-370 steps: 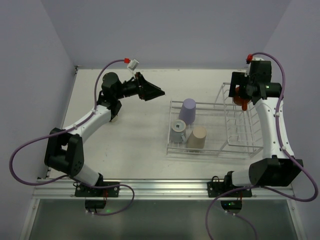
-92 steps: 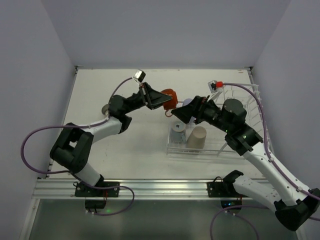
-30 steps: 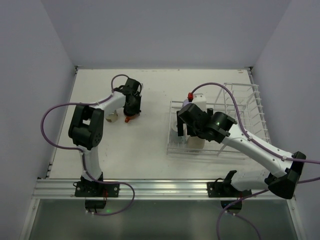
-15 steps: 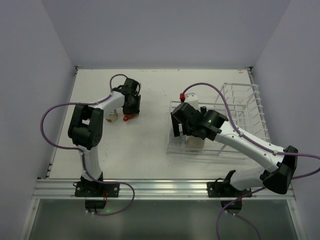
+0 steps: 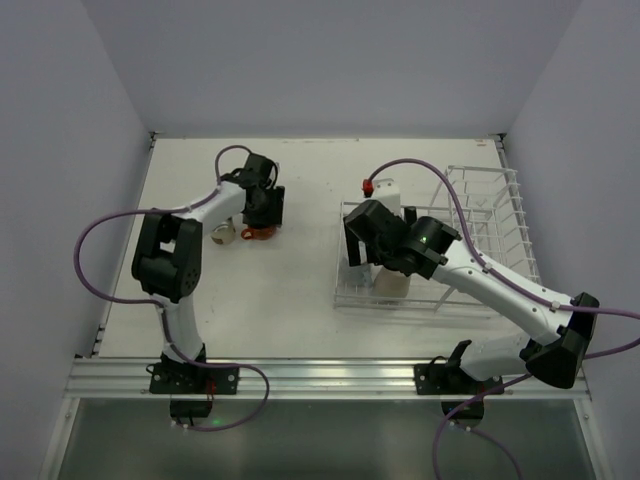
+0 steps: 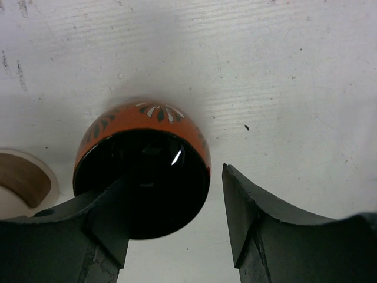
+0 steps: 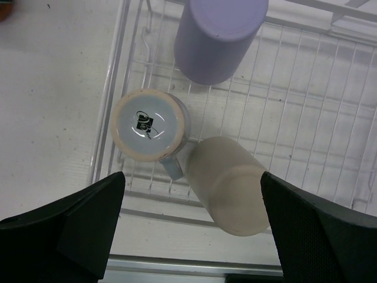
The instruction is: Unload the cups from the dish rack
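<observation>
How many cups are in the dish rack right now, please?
3, all in the rack's flat tray: the lavender tumbler at the far side, the blue-grey cup near left, the beige tumbler near right. None shows in its upright basket.

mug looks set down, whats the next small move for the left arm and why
Probably lift the left pincer straight up, off the orange mug. The mug stands upright on the table and the jaws are apart. One finger is clear of it, but the other overlaps its rim in the wrist view, so a sideways pull might tip it.
</observation>
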`<state>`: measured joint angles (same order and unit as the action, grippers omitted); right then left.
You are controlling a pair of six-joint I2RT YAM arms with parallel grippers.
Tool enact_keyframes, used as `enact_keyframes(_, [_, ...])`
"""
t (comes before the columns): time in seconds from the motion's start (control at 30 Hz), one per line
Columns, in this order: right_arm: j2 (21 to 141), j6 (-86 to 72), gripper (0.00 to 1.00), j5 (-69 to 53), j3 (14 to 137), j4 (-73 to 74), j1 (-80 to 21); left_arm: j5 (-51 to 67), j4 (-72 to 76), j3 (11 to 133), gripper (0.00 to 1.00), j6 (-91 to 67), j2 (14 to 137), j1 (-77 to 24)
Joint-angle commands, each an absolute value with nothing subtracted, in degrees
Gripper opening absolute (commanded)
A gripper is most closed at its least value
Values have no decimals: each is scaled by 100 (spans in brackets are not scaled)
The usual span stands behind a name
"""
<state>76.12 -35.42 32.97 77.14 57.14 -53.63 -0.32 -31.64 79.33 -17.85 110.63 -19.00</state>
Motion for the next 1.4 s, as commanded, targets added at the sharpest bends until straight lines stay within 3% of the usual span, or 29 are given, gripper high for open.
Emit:
enact_keyframes(0.0, [7594,-4084,99,3761,7971,6028,-5370,-71,-3243,8051,62,-1793,10486,-1846])
enact_keyframes(0.4, [7629,-4904,99,3999,7744,7022,-5361,473,-3506,8419,69,-1688,9406,-1854])
enact_keyframes(0.9, [7585,-4764,98,3823,6996,6364,-5239,1292,-3885,9333,70,-1600,8086,-1890])
enact_keyframes(1.17, [7445,-4483,96,3499,6453,5643,-5010,1669,-3762,9229,71,-1644,7919,-1890])
enact_keyframes(1.23, [7331,-4377,93,3341,6311,5362,-4931,1775,-3701,9124,71,-1670,7893,-1890])
enact_keyframes(1.33, [7269,-4351,81,3252,6214,5291,-4860,1889,-3612,9062,72,-1679,7875,-1890])
enact_keyframes(1.37, [7260,-4351,69,3252,6214,5300,-4852,1916,-3595,9044,71,-1679,7875,-1890])
